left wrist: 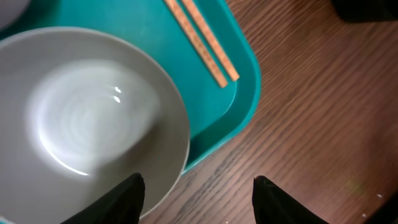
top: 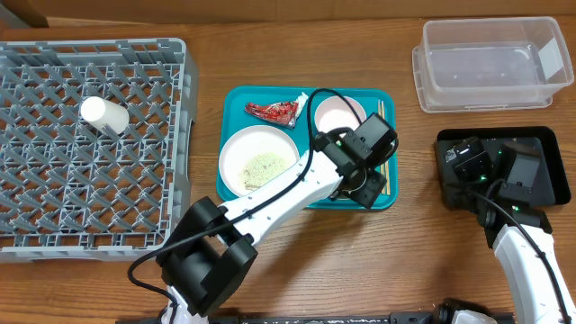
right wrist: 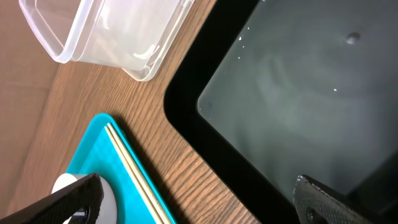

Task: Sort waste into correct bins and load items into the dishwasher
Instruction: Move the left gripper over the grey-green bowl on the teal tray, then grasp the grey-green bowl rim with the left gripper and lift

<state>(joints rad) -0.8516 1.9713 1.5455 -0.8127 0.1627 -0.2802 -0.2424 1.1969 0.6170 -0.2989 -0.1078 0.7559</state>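
The grey-blue bowl [left wrist: 87, 118] sits at the near right corner of the teal tray [top: 236, 99]. My left gripper [left wrist: 199, 193] is open over the bowl's rim, with one finger above the bowl and the other above the table; in the overhead view the left gripper [top: 365, 187] hides the bowl. The chopsticks [top: 384, 155] lie along the tray's right edge. The white plate [top: 258, 162] holds pale crumbs. The pink bowl [top: 339, 115] and the red wrapper [top: 274, 111] are at the tray's back. The white cup [top: 102, 115] lies in the grey dish rack [top: 90, 207]. My right gripper [right wrist: 199, 202] is open and empty over the left edge of the black tray [top: 540, 144].
The clear tub [top: 490, 63] stands at the back right, behind the black tray. A strip of bare wood separates the teal tray from the black tray [right wrist: 298, 93]. The dish rack fills the left side of the table.
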